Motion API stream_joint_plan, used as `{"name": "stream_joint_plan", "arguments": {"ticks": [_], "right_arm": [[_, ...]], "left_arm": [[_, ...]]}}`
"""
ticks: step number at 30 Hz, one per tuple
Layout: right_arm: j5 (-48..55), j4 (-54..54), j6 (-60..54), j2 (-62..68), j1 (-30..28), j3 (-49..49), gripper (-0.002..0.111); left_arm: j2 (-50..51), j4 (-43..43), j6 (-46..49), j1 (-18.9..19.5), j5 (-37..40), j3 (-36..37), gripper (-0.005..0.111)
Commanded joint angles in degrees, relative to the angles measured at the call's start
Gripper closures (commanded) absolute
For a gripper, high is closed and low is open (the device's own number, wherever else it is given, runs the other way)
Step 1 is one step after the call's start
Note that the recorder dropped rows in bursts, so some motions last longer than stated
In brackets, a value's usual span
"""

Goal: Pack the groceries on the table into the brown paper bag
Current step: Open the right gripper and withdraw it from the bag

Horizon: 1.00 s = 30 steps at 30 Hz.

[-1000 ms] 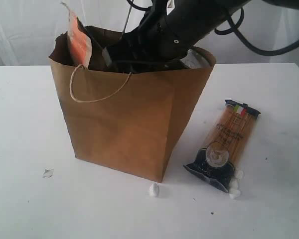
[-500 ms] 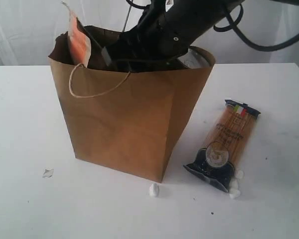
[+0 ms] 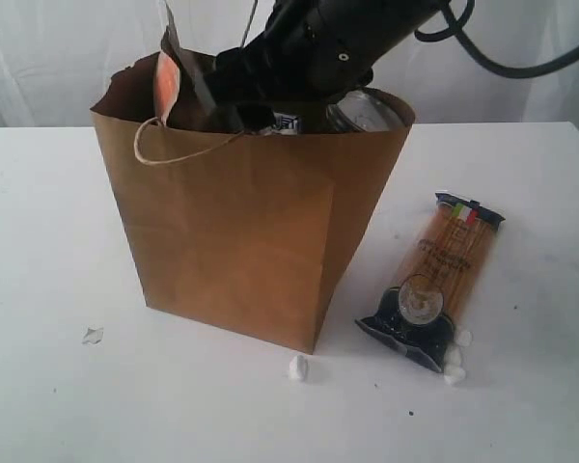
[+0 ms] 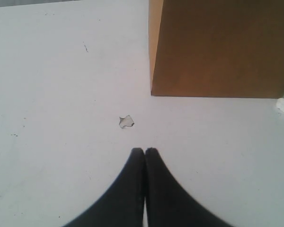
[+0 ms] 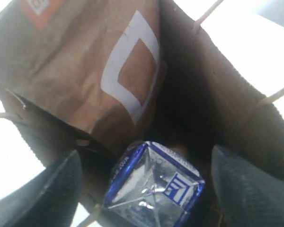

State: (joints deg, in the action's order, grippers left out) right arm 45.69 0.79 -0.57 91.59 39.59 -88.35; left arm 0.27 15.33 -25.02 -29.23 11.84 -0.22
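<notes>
Brown kraft paper bag [image 3: 241, 251] stood upright on the smooth white tabletop [image 3: 58, 386], a flat spaghetti packet [image 3: 446, 275] lying just beside it. Inside, the right gripper [image 5: 149, 187] gaped wide either side of a glossy blue-white carton [image 5: 154, 191]. Over the table, the left gripper [image 4: 145, 156] had its tapered black fingers pinched together, empty.

I see a plain white tabletop [image 3: 48, 222]. The brown paper bag [image 3: 241, 241] stands upright on it. To the bag's right the spaghetti packet [image 3: 454, 246] lies flat, with a round emblem on the dark blue wrapper [image 3: 412, 313] at its near end. White lumps [image 3: 454, 359] lie beside the packet, a white pellet [image 3: 298, 367] by the bag's near corner, and a paper scrap [image 3: 94, 335] to the bag's left.
</notes>
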Motion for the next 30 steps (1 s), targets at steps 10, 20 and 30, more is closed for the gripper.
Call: {"name": "stream_joint_plan", "arguments": {"ticks": [10,20,30], "right_arm": [[1.50,-1.71,-0.69,-3.82,-0.30,-3.56,0.037],[4.92,-7.49,-0.69,-11.82,-0.30,-3.33,0.060],[6.68,-12.43,-0.69,-30.24,-0.30,9.46,0.082]], "left_arm": [[-0.27,0.16,-0.54,-0.14,0.27,0.22,0.106],[-0.27,0.16,-0.54,-0.14,0.27,0.22,0.106],[-0.27,0.16,-0.54,-0.14,0.27,0.22,0.106]]}}
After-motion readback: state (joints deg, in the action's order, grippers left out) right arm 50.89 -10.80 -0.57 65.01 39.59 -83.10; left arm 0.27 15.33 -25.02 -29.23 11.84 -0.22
